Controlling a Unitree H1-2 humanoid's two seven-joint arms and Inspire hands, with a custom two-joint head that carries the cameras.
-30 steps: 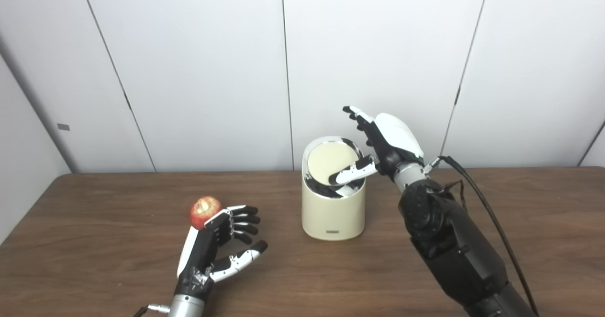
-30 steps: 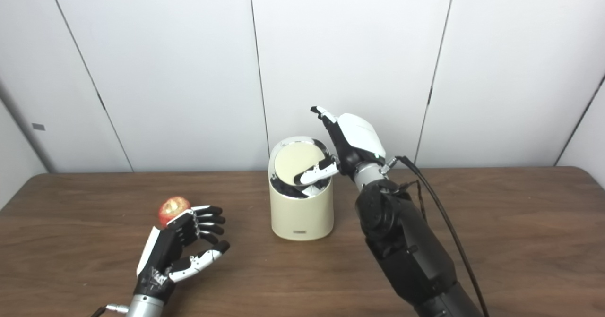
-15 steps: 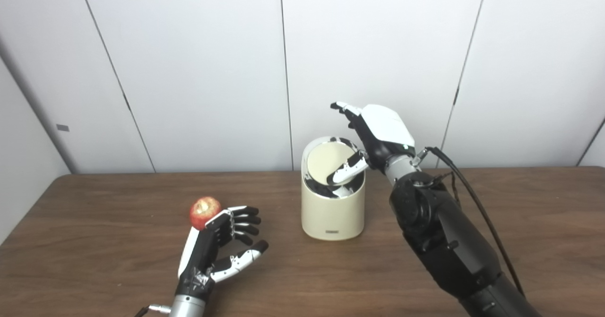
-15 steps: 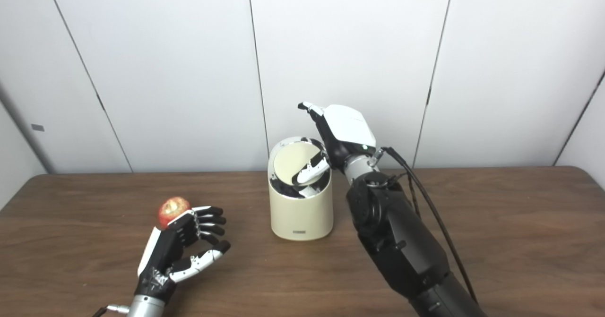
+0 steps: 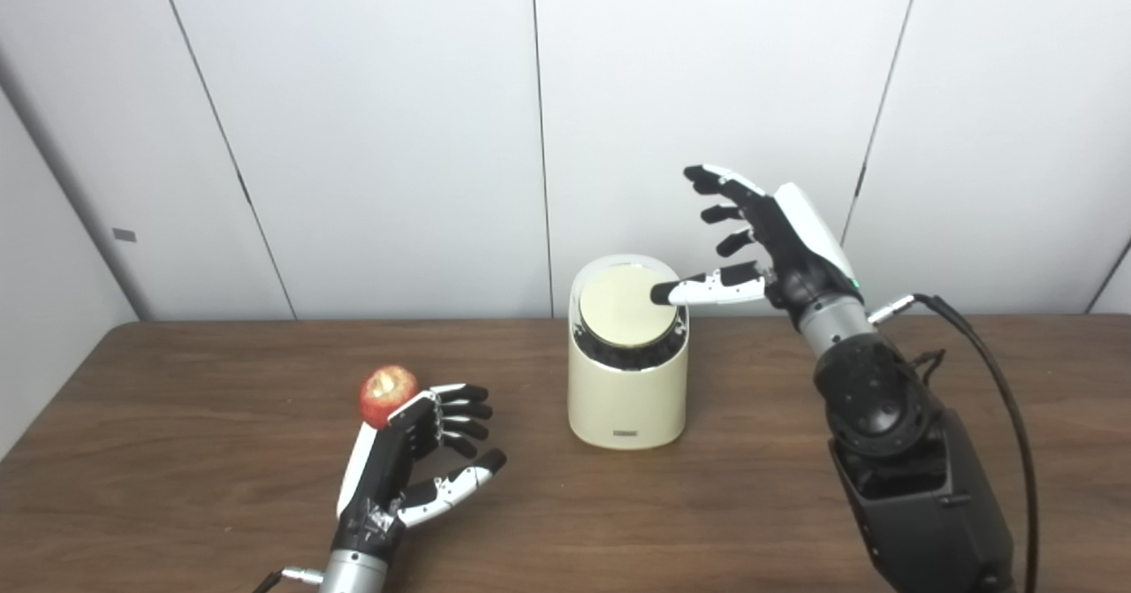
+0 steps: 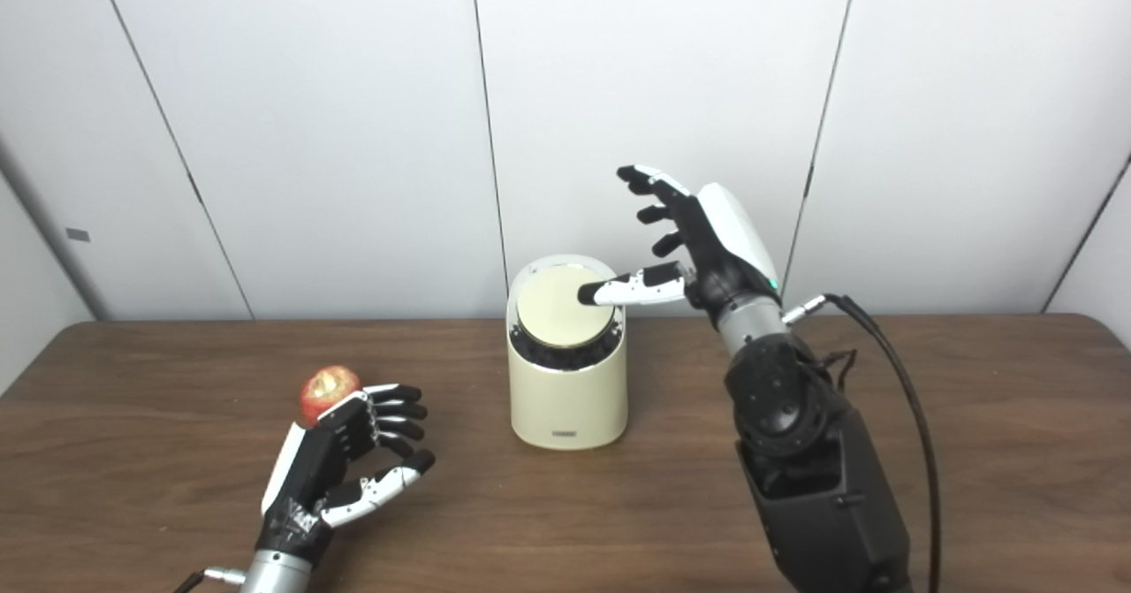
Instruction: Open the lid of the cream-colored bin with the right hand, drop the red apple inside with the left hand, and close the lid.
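Brown table (image 5: pixel 177 452): nearest us, left hand (image 5: pixel 402 465) partly curled and empty, red apple (image 5: pixel 387 395) just behind its knuckles. Farther, cream bin (image 5: pixel 627 394), lid (image 5: pixel 626 306) level; right hand (image 5: pixel 769 239) open, thumb above the rim. We judge opening underway; right hand draws away next.

A dark wooden table (image 5: pixel 177 505) stands against white seamed wall panels (image 5: pixel 380 133).

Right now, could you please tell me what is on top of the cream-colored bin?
The cream-colored bin carries its round cream lid, lying nearly flat in a dark rim. The right robot hand has its thumb tip above the lid's right edge. The lid hides the bin's inside.
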